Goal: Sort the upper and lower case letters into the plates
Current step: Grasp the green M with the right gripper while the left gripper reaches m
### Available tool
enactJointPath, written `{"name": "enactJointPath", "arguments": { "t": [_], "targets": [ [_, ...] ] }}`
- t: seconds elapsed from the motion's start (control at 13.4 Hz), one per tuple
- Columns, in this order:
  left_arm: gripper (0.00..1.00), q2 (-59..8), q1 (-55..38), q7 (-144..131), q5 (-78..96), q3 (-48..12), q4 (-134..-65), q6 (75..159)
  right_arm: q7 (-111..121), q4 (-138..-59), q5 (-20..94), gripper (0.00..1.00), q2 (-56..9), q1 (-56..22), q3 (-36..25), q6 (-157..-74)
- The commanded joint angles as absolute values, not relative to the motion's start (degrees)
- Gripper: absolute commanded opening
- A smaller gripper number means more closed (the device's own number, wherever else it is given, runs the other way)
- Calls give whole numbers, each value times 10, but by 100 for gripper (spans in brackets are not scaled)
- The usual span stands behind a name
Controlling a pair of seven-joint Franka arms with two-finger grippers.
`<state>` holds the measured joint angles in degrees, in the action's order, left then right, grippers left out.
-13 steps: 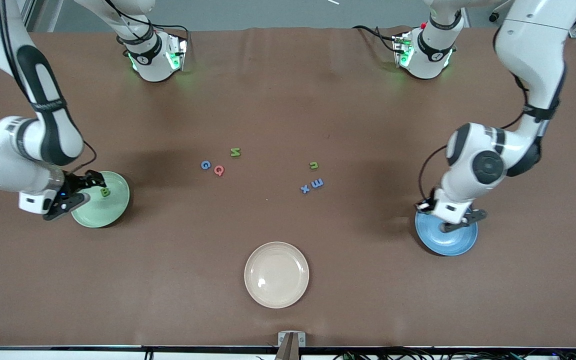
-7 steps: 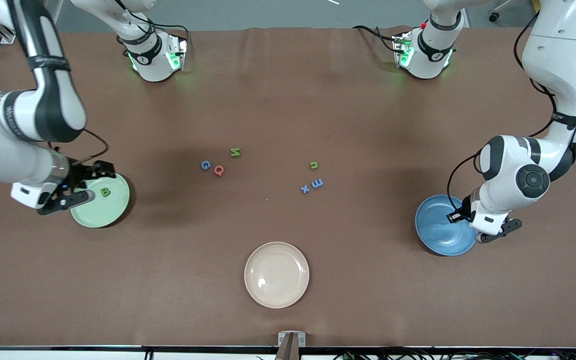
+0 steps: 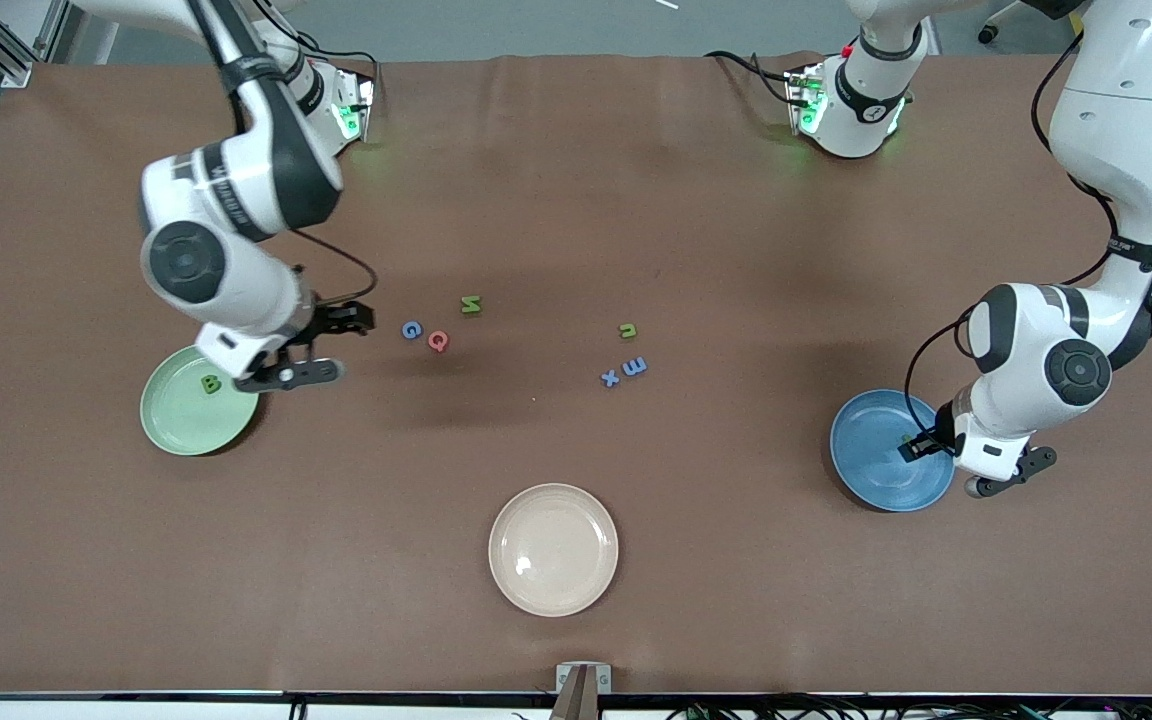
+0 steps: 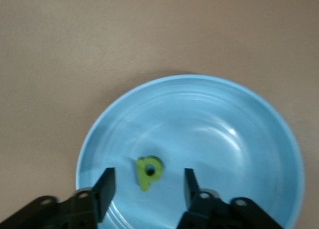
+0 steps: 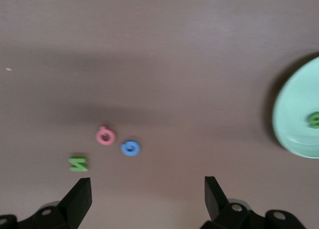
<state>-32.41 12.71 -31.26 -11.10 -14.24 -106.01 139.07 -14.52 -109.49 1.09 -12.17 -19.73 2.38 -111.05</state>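
The blue plate (image 3: 881,450) lies at the left arm's end of the tabletop (image 3: 576,180) with a green letter (image 4: 148,171) in it, under the left gripper (image 4: 147,186), jaws released. The green plate (image 3: 186,420) holds a B (image 3: 210,383); beside it, the right gripper (image 3: 321,345) hangs spread wide.

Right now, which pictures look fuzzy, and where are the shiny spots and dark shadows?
Front view: sharp; a bright glint on the cream plate, and soft dark arm shadows on the table near the loose letters. Left wrist view: slightly soft, with a white glare streak on the blue plate around the small green letter. Right wrist view: the fuzziest; the pink letter and blue letter look smeared.
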Motion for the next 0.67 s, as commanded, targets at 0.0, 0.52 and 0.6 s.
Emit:
{"name": "enactJointPath", "arguments": {
  "t": [0.0, 0.52, 0.6],
  "targets": [
    [100, -291, 103, -335, -120, -181, -1050, 1341, -195, -1173, 17, 100, -111, -236, 18, -1197],
    [100, -322, -73, -562, -120, -197, -1033, 1340, -356, -1296, 18, 100, -156, -374, 17, -1447],
    [100, -329, -103, -599, -120, -197, -1029, 1340, -364, -1302, 18, 100, -168, -381, 16, -1468]
  ]
}}
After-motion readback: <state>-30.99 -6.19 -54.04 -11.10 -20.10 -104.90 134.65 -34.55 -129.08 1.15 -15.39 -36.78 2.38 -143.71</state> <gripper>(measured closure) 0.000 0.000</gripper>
